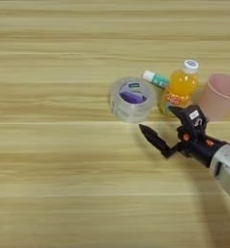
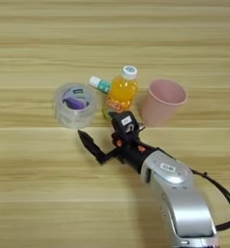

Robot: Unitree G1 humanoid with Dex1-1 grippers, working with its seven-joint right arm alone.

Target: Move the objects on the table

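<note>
Tabletop (image 2: 39,193): light wood, horizontal grain stripes. On it, in a close row from left to right: clear tape roll (image 2: 75,104) lying flat; white-and-teal tube (image 2: 100,84) lying just behind; orange-juice bottle (image 2: 121,95) upright; pink cup (image 2: 161,101) upright.
</note>
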